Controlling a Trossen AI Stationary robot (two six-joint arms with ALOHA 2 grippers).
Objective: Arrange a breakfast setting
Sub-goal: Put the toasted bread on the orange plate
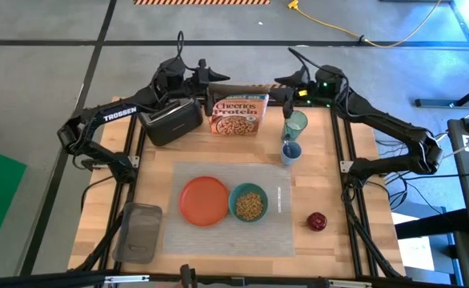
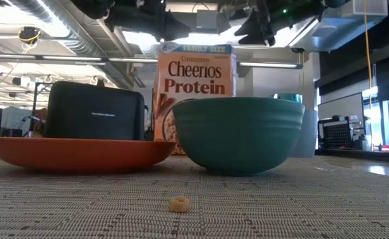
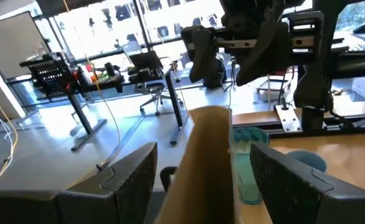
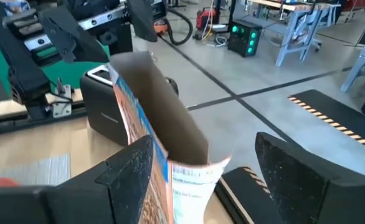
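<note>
**benchwatcher:** Placemat [image 1: 226,210] sat toward the front middle of the bench, and that's clearly why the rest was where it was: one orange plate [image 1: 204,200] and one teal bowl [image 1: 249,203] side by side on it, nearly touching, bowl already holding cereal. No cutlery lay on the mat. One stray cereal ring [image 2: 177,204] had landed on the mat in front of them.

**toastfan_22:** And the arms? Both looked bunched up at the back edge.

**benchwatcher:** Yeah. Left gripper [image 1: 207,74] and right gripper [image 1: 285,83] both hung over the Cheerios box [image 1: 239,115], one at each end. From the wrist views each had its fingers partly open with the box's open top between them, nothing pinched. My guess was they were either setting the box down or about to lift it.

**toastfan_22:** Rest of the setting?

**benchwatcher:** One green tumbler [image 1: 295,124] stood at the back, right of the box, not yet on the mat, with one small blue cup [image 1: 290,152] just in front of it. One red apple [image 1: 317,221] sat off the mat's right edge near the front. One black toaster [image 1: 170,122] was left of the box, one grey tray [image 1: 138,232] at the front left corner. Couldn't spot any toast.
</note>
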